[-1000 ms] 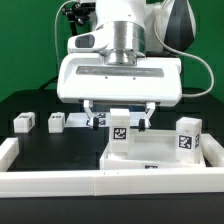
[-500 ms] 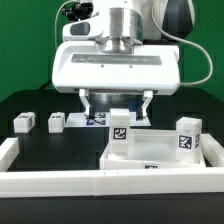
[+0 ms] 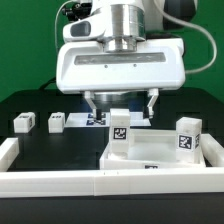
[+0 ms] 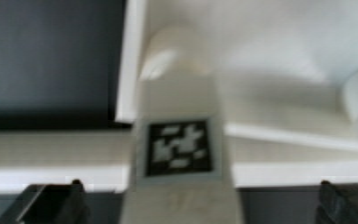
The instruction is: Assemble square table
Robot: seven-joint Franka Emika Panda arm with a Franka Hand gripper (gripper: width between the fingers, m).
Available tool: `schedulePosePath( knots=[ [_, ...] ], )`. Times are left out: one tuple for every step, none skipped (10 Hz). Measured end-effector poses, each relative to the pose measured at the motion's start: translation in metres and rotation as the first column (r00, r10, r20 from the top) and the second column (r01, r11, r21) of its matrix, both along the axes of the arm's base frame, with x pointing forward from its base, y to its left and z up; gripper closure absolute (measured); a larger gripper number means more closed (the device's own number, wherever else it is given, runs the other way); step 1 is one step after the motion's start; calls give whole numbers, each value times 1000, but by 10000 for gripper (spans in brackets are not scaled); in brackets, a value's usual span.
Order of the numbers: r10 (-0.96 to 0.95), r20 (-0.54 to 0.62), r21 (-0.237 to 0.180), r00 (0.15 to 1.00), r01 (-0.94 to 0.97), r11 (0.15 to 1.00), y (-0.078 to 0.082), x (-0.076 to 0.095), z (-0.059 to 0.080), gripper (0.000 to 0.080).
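Legs lie loose on the black bench at the exterior view's left: a first leg, and a second leg near it. Toward centre, the marker board lies flat. A third leg stands upright at the left edge of the slab. The fingers hang above it, spread wide and gripping nothing. The wrist view shows this leg between them. A fourth leg stands upright at the slab's right. A white rail runs along the front.
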State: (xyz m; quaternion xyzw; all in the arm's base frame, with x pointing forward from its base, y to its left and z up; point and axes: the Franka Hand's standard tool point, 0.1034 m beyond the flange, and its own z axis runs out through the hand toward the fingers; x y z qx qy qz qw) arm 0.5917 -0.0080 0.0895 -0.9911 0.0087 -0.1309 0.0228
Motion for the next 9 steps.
schedulePosePath(
  knots=[
    [0, -43, 12, 999, 0, 1000, -2, 1, -3, 150],
    [16, -137, 39, 990, -10, 999, 0, -3, -4, 150],
    [29, -188, 52, 982, -19, 998, 0, 0, -2, 150],
    [28, -184, 50, 983, -19, 999, -1, 4, -3, 150],
    [26, -187, 49, 982, -17, 999, -3, 3, -5, 150],
    [25, -186, 49, 982, -16, 999, -3, 3, -4, 150],
    [23, -186, 48, 982, -14, 999, -6, 3, -4, 150],
    [22, -186, 47, 982, -14, 999, -7, 3, -4, 150],
    [21, -185, 47, 982, -13, 999, -7, 3, -4, 150]
  ],
)
